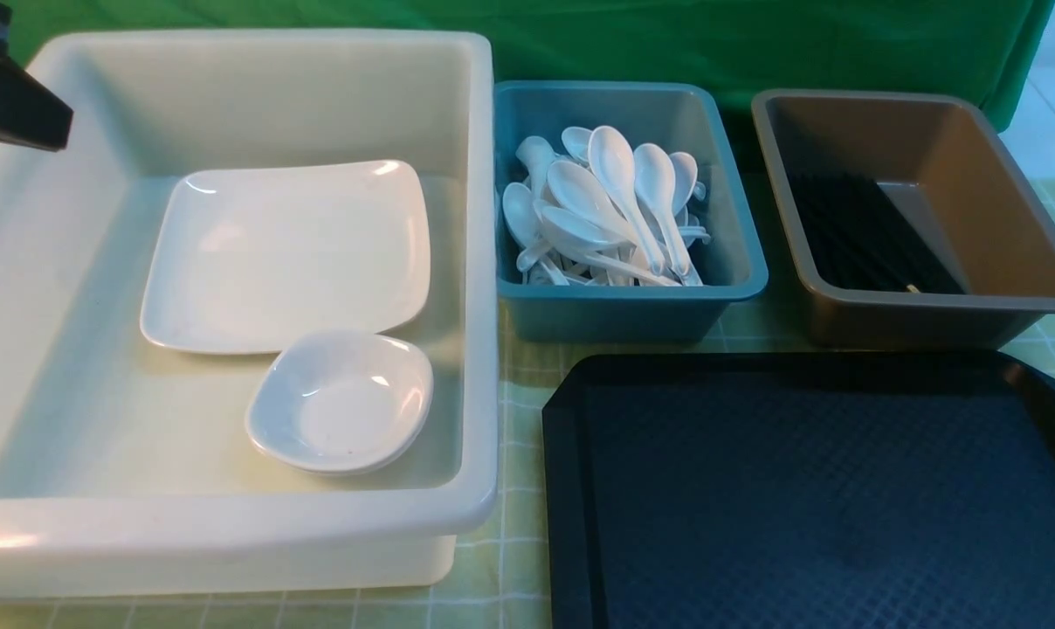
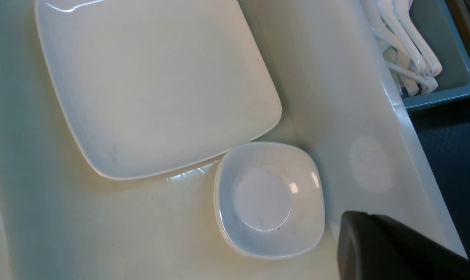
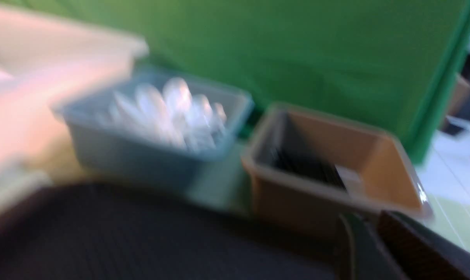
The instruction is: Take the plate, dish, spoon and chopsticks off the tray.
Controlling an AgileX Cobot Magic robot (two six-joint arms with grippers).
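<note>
Tray (image 1: 807, 489), black and textured, lies bare on the table on the robot's right, so by the look of it nothing is left on it to lift. What belonged there is already sorted: the plate (image 1: 287, 253) lies flat in the white bin (image 1: 484, 262) on the left, with the dish (image 1: 340, 400) touching its near edge; the spoons (image 1: 610, 205) are heaped in the blue bin (image 1: 737, 262), and the chopsticks (image 1: 859, 236) lie as dark sticks, long axis front to back, in the brown bin (image 1: 1051, 288). The left tool (image 2: 379, 245) hangs shut and empty above the white bin, well to the left of the dish by the bin's wall. The right tool (image 3: 369, 245) is moving well above the tray's near side, facing the brown bin; its jaws show a narrow gap with nothing between them, though the blur leaves the width unclear.
</note>
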